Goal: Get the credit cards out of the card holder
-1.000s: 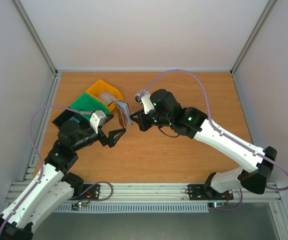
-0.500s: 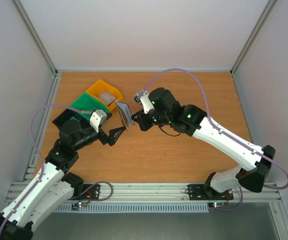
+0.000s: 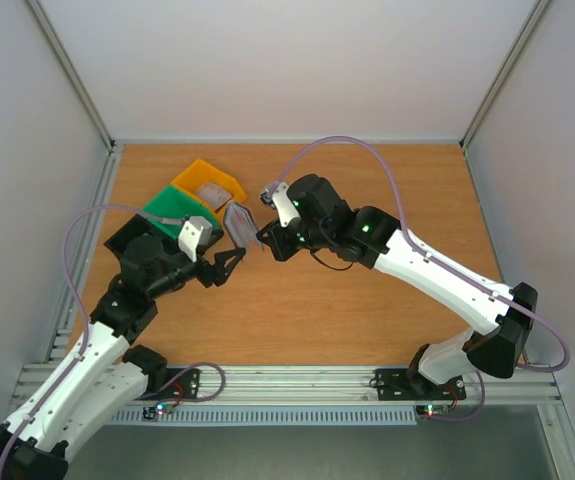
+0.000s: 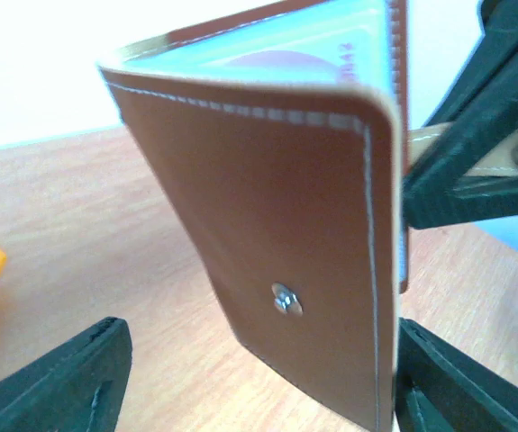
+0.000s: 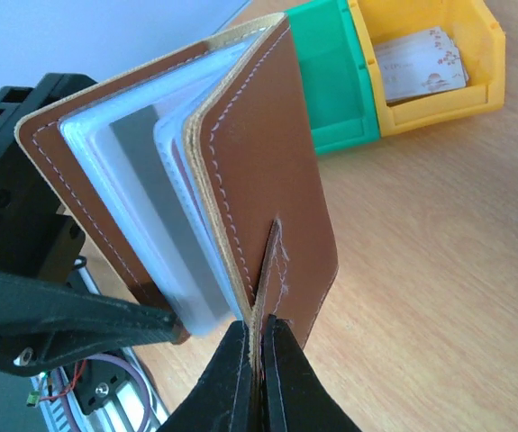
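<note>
The card holder point(image 3: 240, 224) is brown with a snap stud and is held upright above the table, part open, with pale sleeves showing point(image 5: 164, 207). My right gripper point(image 5: 259, 346) is shut on its snap tab; in the top view this gripper point(image 3: 262, 239) is just right of the holder. My left gripper point(image 3: 230, 262) is open, and its fingers point(image 4: 56, 382) straddle the holder's lower end point(image 4: 277, 234). A light blue credit card point(image 4: 281, 61) shows through a sleeve at the holder's top edge.
A green bin point(image 3: 175, 211) and a yellow bin point(image 3: 207, 186) stand at the back left, just behind the holder. The yellow bin point(image 5: 430, 103) holds pale cards point(image 5: 418, 67). A metal frame edges the table's left side.
The right gripper has kept the holder in about the same place, beside the bins. The left gripper has barely moved, and its open fingers now sit around the holder's lower end.
</note>
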Controlling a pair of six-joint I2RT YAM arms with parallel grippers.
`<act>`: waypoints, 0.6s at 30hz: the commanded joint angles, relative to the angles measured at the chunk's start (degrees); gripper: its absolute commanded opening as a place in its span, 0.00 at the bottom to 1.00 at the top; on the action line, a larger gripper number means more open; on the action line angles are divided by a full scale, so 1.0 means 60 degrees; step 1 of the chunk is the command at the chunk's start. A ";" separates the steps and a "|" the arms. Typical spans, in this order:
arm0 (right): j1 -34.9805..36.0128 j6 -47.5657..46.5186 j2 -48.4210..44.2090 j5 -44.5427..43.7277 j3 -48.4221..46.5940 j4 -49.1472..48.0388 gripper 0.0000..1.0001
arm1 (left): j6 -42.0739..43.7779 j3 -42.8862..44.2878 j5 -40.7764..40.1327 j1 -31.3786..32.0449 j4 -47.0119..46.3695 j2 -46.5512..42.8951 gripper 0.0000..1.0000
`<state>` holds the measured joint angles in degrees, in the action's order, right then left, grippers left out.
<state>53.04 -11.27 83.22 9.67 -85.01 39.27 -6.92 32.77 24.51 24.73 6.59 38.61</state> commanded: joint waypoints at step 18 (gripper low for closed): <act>-0.0358 -0.0808 -0.0945 0.1360 0.0816 -0.0957 0.25 | -0.0526 0.0514 0.1200 -0.0518 0.0956 -0.0649 0.00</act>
<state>51.31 -13.61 79.11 15.59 -82.04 37.91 -9.50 33.15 30.20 21.32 11.05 35.18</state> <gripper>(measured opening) 0.047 0.085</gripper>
